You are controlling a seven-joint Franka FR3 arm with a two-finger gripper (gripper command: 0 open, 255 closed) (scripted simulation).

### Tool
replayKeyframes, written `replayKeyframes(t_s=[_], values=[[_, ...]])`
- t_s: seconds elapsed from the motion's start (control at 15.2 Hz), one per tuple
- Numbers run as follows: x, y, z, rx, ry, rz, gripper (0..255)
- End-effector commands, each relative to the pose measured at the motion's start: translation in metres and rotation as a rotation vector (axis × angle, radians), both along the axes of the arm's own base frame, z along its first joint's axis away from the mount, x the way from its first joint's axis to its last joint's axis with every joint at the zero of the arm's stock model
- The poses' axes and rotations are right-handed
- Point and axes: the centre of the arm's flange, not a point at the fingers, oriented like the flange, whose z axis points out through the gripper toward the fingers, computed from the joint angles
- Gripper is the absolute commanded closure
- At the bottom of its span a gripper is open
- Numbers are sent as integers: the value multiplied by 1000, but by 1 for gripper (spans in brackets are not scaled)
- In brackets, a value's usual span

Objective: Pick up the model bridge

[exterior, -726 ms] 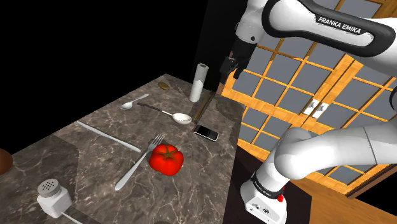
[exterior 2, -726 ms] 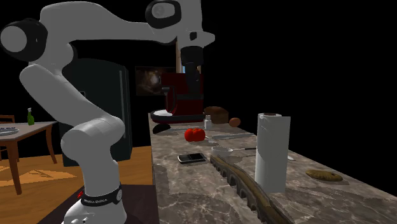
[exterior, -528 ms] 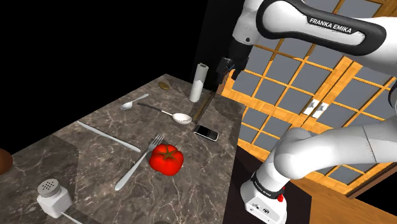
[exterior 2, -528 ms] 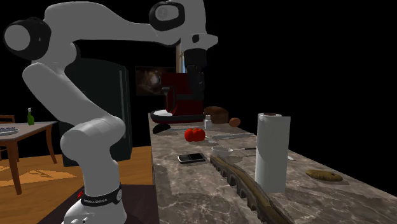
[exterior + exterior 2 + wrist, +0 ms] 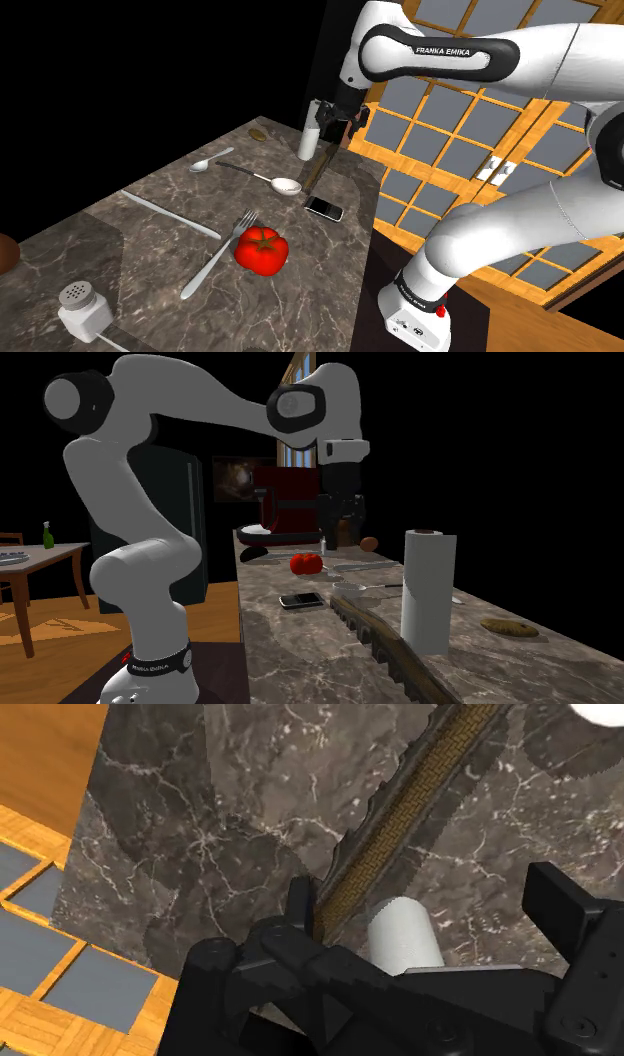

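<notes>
The model bridge (image 5: 318, 178) is a long, narrow dark strip with a brown deck, lying along the marble counter's edge nearest the stand. It also runs toward the camera (image 5: 378, 638). My black gripper (image 5: 337, 120) hangs open above the bridge's far end, close beside a white paper towel roll (image 5: 312, 128). In the second exterior view the gripper (image 5: 340, 518) is well above the counter, with its fingers spread. In the wrist view the bridge (image 5: 425, 799) runs diagonally under the hand and the roll (image 5: 404, 935) shows between the fingers (image 5: 300, 900). Nothing is held.
On the counter (image 5: 120, 232) lie a red tomato (image 5: 262, 250), a phone (image 5: 324, 208), two spoons (image 5: 276, 181), a fork (image 5: 218, 256), a knife (image 5: 170, 214), a shaker (image 5: 82, 308) and a cookie (image 5: 258, 132). A red stand mixer (image 5: 284, 502) stands at the far end. Wooden floor lies beyond the edge.
The arm has swung toward the shoulder view's left and lowered, bringing the gripper from higher up over the counter to beside the paper towel roll, above the bridge's far end.
</notes>
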Motion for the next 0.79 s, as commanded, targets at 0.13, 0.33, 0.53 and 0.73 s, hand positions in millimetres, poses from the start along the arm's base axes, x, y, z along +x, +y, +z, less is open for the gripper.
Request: replayKeyframes(t_s=[0.13, 0.33, 0.53, 0.73], values=[[27, -31, -36, 29, -10, -240, 0], [43, -58, -63, 51, -15, -415, 0], [53, -86, -89, 71, -21, -585, 0], [53, -86, -105, 71, -21, -585, 0]])
